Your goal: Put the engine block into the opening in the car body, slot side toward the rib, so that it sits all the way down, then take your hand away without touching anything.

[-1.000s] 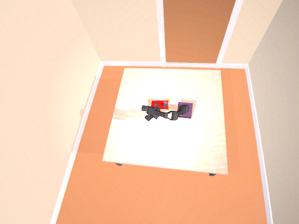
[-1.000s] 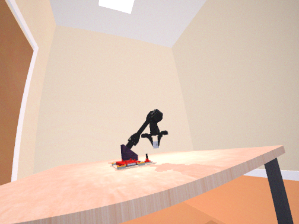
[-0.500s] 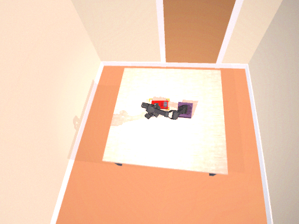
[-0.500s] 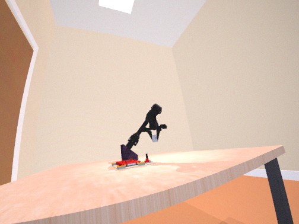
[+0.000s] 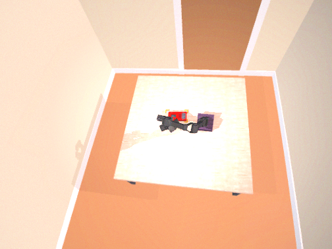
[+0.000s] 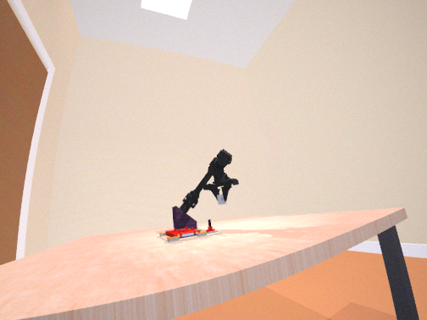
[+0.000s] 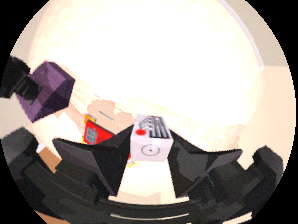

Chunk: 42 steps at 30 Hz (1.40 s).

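My gripper (image 5: 166,128) (image 6: 222,198) (image 7: 150,146) is shut on the engine block, a light grey block (image 6: 222,201) (image 7: 159,149). The wrist view shows dark slots and a red dot on one face and a thin circle on the face toward the camera. The block hangs well above the table. The red car body (image 5: 173,113) (image 6: 171,233) (image 7: 104,134) lies flat on the table, below and to one side of the held block. The arm and a finger partly cover it in the top view and the wrist view. I cannot make out its opening or rib clearly.
A small red piece with an upright black post (image 6: 209,223) stands beside the car body. Yellow corner pieces (image 5: 167,110) (image 6: 172,238) (image 7: 90,118) sit around the body. The arm's purple base (image 5: 211,126) (image 6: 180,220) (image 7: 56,89) stands close by on the table (image 5: 184,161).
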### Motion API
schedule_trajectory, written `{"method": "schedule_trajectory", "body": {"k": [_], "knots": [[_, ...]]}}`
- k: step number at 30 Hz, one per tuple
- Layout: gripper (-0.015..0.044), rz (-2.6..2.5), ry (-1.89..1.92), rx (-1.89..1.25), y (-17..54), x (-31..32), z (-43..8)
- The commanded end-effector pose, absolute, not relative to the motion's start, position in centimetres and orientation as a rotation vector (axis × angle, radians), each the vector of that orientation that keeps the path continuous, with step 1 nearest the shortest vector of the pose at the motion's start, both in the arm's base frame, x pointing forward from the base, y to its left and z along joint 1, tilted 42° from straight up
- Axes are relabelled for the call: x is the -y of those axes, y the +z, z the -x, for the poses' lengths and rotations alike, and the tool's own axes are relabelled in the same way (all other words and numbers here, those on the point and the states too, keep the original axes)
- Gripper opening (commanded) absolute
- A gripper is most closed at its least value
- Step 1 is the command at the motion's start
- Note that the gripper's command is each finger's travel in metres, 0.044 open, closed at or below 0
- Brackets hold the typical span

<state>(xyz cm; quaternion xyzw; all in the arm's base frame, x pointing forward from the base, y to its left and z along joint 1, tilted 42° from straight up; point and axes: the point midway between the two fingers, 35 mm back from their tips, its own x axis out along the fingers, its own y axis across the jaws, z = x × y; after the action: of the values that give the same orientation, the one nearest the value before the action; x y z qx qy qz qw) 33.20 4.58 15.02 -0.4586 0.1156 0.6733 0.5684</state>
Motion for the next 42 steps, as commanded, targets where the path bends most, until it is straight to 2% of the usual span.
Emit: {"method": "schedule_trajectory", "body": {"k": [1,42], "knots": [[0.0000,0.963,1.535,-0.377,14.99,-4.74,-33.23],[0.0000,-0.164,0.879,-1.220,14.60,-5.43,-33.29]]}}
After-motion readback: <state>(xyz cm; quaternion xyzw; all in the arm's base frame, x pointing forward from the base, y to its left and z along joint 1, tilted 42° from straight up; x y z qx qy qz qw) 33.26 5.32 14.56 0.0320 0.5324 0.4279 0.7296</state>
